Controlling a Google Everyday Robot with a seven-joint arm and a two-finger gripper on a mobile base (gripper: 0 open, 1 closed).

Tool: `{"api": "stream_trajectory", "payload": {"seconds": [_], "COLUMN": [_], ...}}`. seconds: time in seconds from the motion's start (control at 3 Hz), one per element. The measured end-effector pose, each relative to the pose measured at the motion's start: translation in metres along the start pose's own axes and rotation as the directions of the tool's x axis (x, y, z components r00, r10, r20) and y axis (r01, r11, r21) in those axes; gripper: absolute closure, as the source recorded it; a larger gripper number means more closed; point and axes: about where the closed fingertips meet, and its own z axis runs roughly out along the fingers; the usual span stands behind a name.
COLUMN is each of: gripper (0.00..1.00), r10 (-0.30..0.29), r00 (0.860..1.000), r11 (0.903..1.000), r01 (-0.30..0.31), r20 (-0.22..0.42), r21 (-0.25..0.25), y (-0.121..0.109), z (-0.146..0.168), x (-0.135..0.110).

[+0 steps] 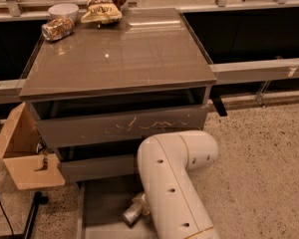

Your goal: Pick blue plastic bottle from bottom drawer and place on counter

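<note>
My arm (173,183) is a fat, glossy white tube with small dark holes and thin gold seams. My gripper (142,202) peeks from behind it, inside the bottom drawer (102,210).

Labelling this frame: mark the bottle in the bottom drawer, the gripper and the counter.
blue plastic bottle (131,214), camera view, its body.
gripper (142,201), camera view, tip beside the bottle, low behind the arm (174,183).
counter (119,59), camera view, bare middle of its top.
</note>
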Motion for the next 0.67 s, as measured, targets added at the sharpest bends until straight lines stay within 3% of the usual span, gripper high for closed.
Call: {"api": "stream_trajectory", "payload": {"seconds": [0.33,0.67], "gripper": [1.00,1.00], "r10": [-0.021,-0.032], "r00": [1.000,0.999], "r11": [0.9998,0.9995], "r01": [0.021,0.032], "r20": [0.021,0.027], "r21": [0.001,0.010], "y": [0.000,-0.003], "z": [-0.014,-0.048], "x": [-0.011,-0.017]}}
